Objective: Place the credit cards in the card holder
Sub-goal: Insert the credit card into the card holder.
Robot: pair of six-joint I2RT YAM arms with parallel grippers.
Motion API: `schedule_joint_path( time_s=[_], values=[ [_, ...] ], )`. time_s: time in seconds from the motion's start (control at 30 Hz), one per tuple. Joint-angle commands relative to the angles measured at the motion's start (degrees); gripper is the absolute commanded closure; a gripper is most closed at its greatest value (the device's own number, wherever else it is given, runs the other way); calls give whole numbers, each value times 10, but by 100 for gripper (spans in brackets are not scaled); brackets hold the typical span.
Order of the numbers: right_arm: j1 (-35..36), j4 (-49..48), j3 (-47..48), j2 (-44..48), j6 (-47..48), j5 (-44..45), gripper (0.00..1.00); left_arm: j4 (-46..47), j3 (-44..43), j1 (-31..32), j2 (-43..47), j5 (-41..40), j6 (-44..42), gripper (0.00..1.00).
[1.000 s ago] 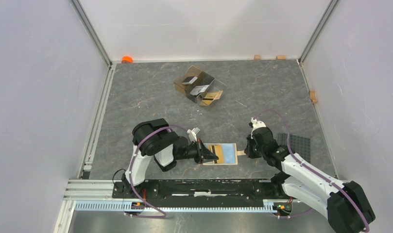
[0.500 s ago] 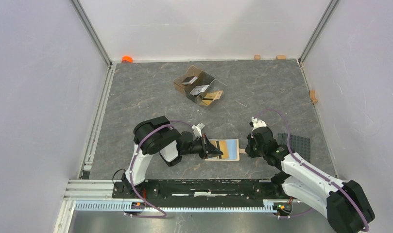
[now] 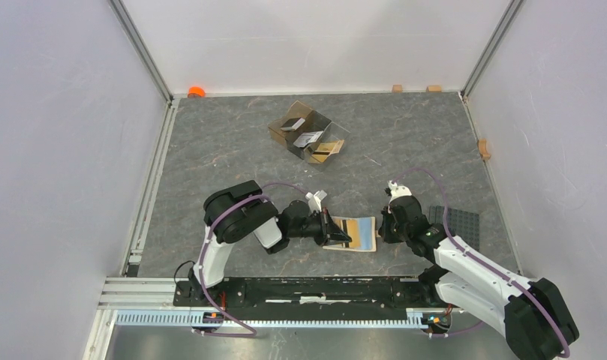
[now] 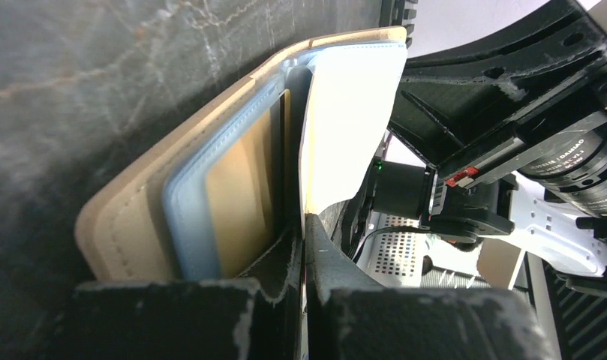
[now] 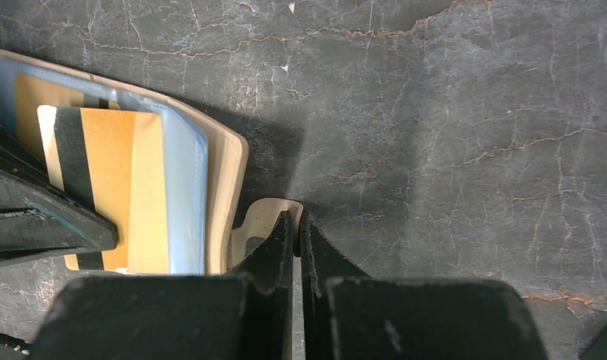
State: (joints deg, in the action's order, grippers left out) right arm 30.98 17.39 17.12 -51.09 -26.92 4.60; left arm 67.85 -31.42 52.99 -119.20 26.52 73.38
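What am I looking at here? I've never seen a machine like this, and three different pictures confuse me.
It is a robot: two arms bolted to a table. The wide picture looks down from above; the two close-ups come from small cameras on the wrists. The left gripper is shut on an orange-gold card, holding it against the blue pockets of the open tan card holder. The right gripper is shut on the holder's snap tab, probably to steady it. Farther back stands a clear box holding spare cards.
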Motion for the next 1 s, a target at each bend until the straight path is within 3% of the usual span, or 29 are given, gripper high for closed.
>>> schedule_joint_path(
  time_s=[0.0,0.27,0.97],
  values=[
    [3,-1,6,-2,-1,-1,100,-78,-9,13,-2,1,-48,98],
    [4,-5,5,-4,-1,-3,100,-89,-27,15,0,-7,-60,97],
    [5,3,14,3,1,-2,100,-236,-86,40,65,-36,-157,90]
  ],
)
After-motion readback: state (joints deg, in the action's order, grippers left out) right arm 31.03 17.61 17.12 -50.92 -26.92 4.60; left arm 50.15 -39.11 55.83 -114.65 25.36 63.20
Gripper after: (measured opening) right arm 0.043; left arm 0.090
